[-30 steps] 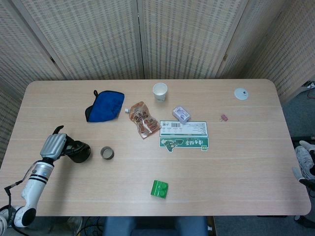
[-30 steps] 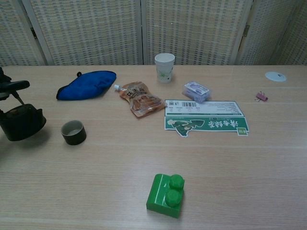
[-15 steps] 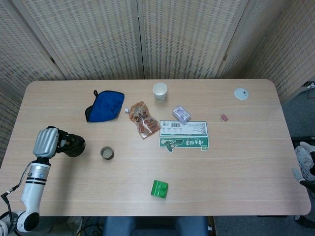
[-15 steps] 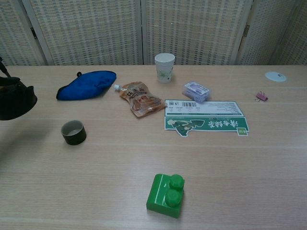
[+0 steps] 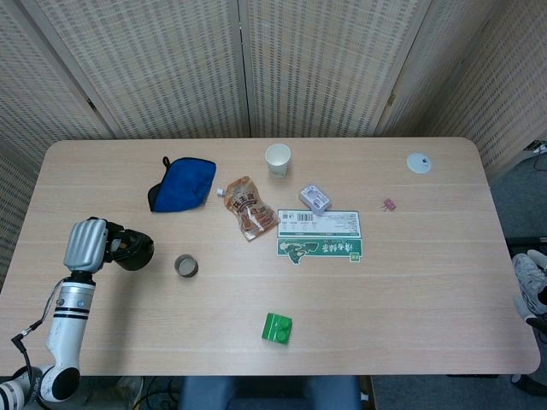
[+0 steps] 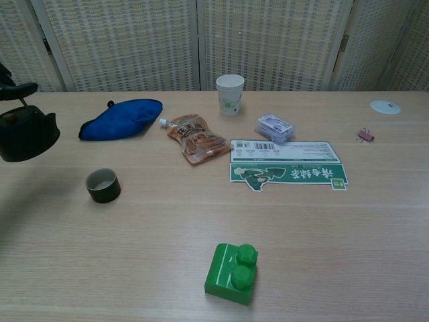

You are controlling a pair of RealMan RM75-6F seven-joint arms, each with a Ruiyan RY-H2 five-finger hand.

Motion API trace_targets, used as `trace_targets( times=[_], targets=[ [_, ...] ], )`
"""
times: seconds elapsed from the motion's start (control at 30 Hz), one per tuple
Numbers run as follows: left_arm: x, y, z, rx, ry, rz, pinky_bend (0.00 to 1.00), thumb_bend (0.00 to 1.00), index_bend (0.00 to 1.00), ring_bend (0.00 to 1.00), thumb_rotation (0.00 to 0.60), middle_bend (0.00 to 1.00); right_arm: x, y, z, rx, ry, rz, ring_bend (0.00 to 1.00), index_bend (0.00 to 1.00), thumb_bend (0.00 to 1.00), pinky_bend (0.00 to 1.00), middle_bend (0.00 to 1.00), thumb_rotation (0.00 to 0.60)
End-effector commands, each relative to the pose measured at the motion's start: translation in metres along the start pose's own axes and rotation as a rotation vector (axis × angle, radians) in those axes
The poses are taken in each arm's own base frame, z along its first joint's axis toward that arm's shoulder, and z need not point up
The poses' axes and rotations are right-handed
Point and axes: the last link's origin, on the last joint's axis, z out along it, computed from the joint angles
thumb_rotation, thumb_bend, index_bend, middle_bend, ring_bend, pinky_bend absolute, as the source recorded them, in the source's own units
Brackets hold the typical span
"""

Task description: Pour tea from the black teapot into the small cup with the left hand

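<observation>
Left hand [image 5: 87, 245] grips black teapot [image 5: 131, 249], fingers clamped on it, teapot lifted off the desk [image 5: 410, 282] (shadow beneath in chest view), left of small cup [image 5: 186, 266], apart from it. Right hand out of frame.

This looks like a lab or office test area: a pale wood-grain counter [image 5: 410, 282] with rounded corners, closed in along its far edge by woven folding screens [image 5: 325, 68], grey carpet [image 5: 513, 213] beyond its right edge.
</observation>
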Motion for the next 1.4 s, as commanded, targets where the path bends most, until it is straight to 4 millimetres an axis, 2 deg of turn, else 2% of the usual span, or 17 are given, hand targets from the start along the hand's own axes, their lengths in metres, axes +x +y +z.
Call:
trace_targets(
  times=[0.03,0.13,0.27,0.53,0.73,0.9,1.03,1.4],
  targets=[
    [-0.001,0.002,0.001,-0.004,0.005,0.005,0.48,0.34,1.00,0.98,0.349,1.00,0.000,0.001,-0.001,-0.002,0.000,0.000,0.24,0.26,0.19,0.16,0.32,0.600],
    [-0.002,0.005,0.002,-0.008,0.008,0.005,0.50,0.37,1.00,0.98,0.357,1.00,0.001,0.002,-0.002,-0.007,0.000,-0.001,0.24,0.26,0.19,0.16,0.32,0.600],
    [-0.003,0.007,0.001,-0.019,0.005,0.005,0.50,0.40,1.00,0.98,0.328,1.00,0.001,0.004,-0.003,-0.012,0.000,0.000,0.24,0.26,0.19,0.16,0.32,0.600],
    [-0.005,0.014,0.000,-0.062,-0.012,0.005,0.50,0.44,1.00,0.98,0.325,1.00,0.001,0.006,-0.004,-0.016,0.002,0.000,0.24,0.26,0.19,0.16,0.32,0.600],
    [-0.007,0.021,0.001,-0.098,-0.020,0.010,0.50,0.45,1.00,0.98,0.378,1.00,0.002,0.008,-0.006,-0.021,0.003,0.002,0.24,0.26,0.19,0.16,0.32,0.600],
    [-0.010,0.026,0.003,-0.119,-0.024,0.014,0.50,0.45,1.00,0.98,0.478,1.00,0.002,0.009,-0.008,-0.027,0.004,0.002,0.24,0.26,0.19,0.16,0.32,0.600],
    [-0.012,0.028,0.003,-0.135,-0.032,0.029,0.50,0.45,1.00,0.98,0.493,1.00,0.002,0.010,-0.008,-0.029,0.002,0.002,0.24,0.26,0.19,0.16,0.32,0.600],
    [-0.018,0.036,0.005,-0.179,-0.048,0.058,0.50,0.45,1.00,0.98,0.490,1.00,0.001,0.011,-0.008,-0.033,-0.002,-0.001,0.24,0.26,0.19,0.16,0.32,0.600]
  ],
)
